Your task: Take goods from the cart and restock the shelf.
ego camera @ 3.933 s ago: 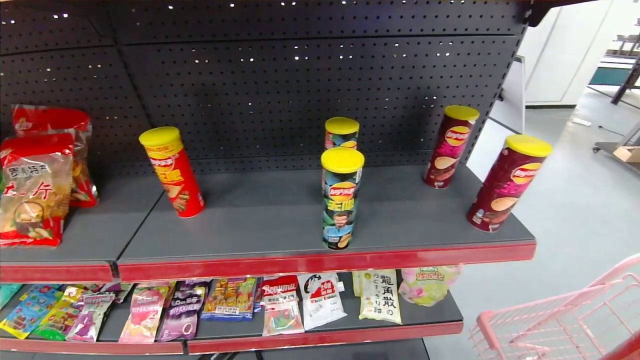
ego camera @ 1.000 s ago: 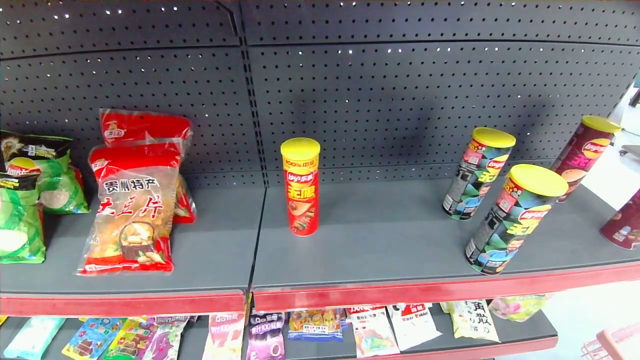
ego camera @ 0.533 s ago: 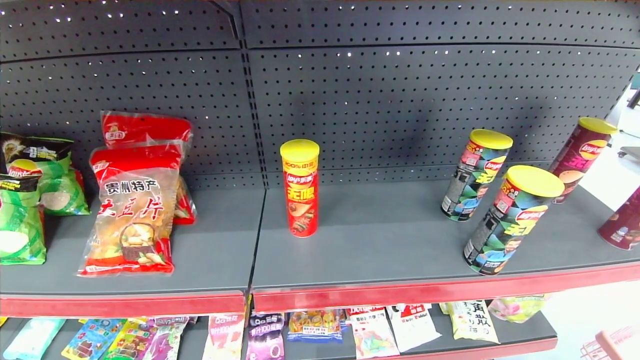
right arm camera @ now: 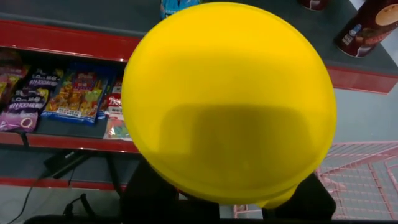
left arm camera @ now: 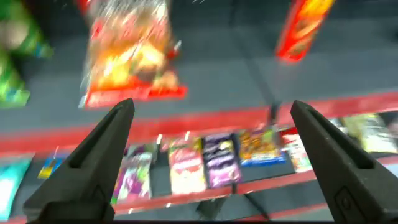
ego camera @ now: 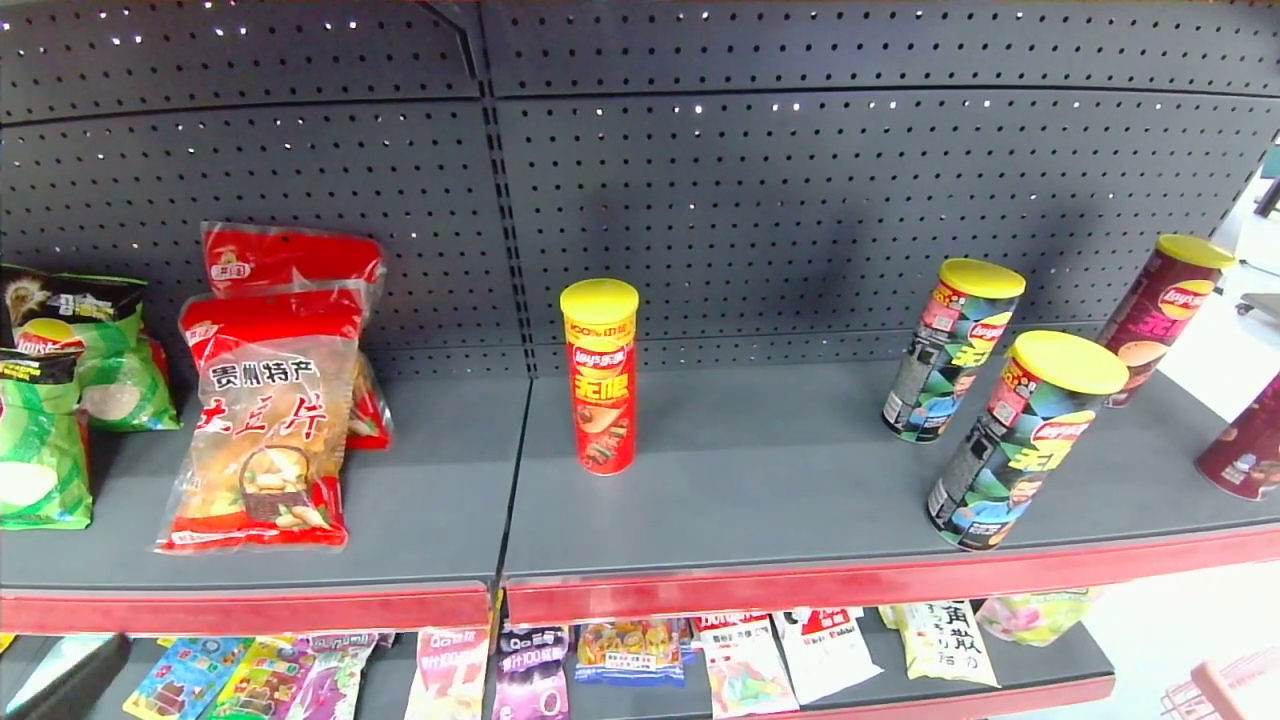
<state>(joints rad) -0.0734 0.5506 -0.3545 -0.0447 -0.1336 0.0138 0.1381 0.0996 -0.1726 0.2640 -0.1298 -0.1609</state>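
Observation:
A chip can with a yellow lid (right arm camera: 229, 102) stands right in front of the right wrist camera, and my right gripper (right arm camera: 224, 211) is shut on it from below; its body is hidden by the lid. My left gripper (left arm camera: 211, 155) is open and empty in front of the shelf's red front edge (left arm camera: 205, 118). On the upper shelf board (ego camera: 760, 490) stand a red can (ego camera: 600, 375), two patterned cans (ego camera: 1020, 445) and maroon cans (ego camera: 1165, 305). A dark part of the left arm (ego camera: 65, 680) shows at the lower left corner of the head view.
Red snack bags (ego camera: 265, 420) and green bags (ego camera: 45, 400) stand at the left of the upper shelf. Several flat packets (ego camera: 630, 650) lie on the lower shelf. The pink cart (ego camera: 1215, 685) is at the lower right. Bare board lies between the red can and the patterned cans.
The head camera has swung left since the oldest frame, shifting the whole shelf right. In the last half second a dark part of the left arm rose into the lower left corner.

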